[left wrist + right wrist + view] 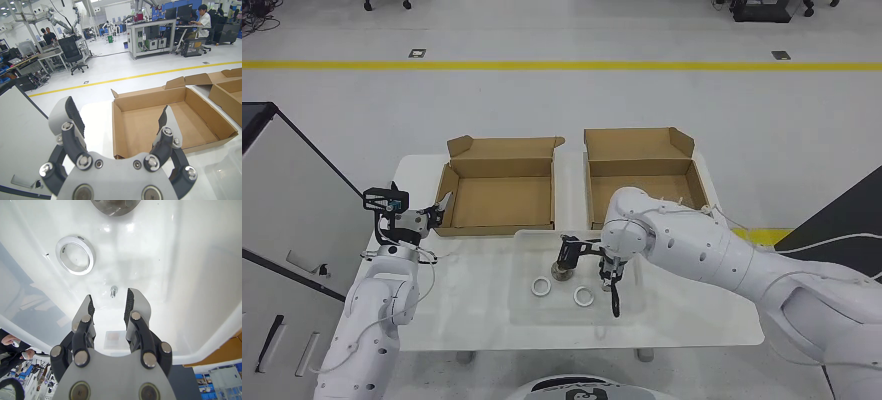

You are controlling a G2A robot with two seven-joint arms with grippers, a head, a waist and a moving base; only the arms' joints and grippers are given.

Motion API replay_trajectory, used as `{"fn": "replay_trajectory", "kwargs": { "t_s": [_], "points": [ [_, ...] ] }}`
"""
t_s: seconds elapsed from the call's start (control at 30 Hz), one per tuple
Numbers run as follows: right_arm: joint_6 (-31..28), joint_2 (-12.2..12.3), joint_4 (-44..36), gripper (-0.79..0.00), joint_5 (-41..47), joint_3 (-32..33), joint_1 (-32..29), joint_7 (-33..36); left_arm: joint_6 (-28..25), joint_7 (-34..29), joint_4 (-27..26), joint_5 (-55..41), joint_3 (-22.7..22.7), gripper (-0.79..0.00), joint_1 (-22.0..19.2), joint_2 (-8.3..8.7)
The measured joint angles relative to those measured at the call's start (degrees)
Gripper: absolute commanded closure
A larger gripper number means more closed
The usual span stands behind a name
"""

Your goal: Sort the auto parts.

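The right pincer (pixel 109 295) hangs low inside the white tray (pixel 208 347), its 2 ribbed fingers spread with nothing between them. The small bolt (pixel 113 291) lies on the tray floor just past the fingertips, roughly centred on the gap and touching neither pad.

Closing from here would probably miss, or catch only the tip of the thread, because the bolt sits ahead of the pads rather than between them. A partial pinch on that round shank could flick it across the glossy floor. Coming down too far could also jam the fingertips against the tray.

The bolt's long axis runs about in line with the fingers, so it crosses the closing direction squarely. Its socket head points away from the pincer and its threaded end points back toward it.

Farther out, off to 1 side, a silver ring collar (pixel 75 255) lies flat, well apart from the bolt. Beyond it sits a grey flanged part (pixel 115 207).

Well away, the left pincer (pixel 118 103) is held spread and empty beside the near corner of an open cardboard box (pixel 151 100).
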Motion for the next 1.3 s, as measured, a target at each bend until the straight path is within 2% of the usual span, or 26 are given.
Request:
{"fn": "replay_trajectory", "kwargs": {
  "t_s": [0.37, 1.07, 1.23, 1.3],
  "points": [
    [-0.1, -1.3, 2.1, -0.363, -0.7, -0.1, -0.5, 0.3, 0.0, 0.0, 0.0, 0.0, 0.0, -0.785, 0.0, 0.0],
    [-0.2, -2.2, 3.8, -0.308, -2.1, -0.2, -1.1, 1.5, 0.0, 0.0, 0.0, 0.0, 0.0, -0.785, 0.0, 0.0],
    [-0.2, -2.4, 4.3, -0.277, -1.9, -0.4, -1.0, 1.5, 0.0, 0.0, 0.0, 0.0, 0.0, -0.785, 0.0, 0.0],
    [-0.2, -2.5, 4.5, -0.237, -1.9, -0.5, -1.0, 1.5, 0.0, 0.0, 0.0, 0.0, 0.0, -0.785, 0.0, 0.0]
  ]
}}
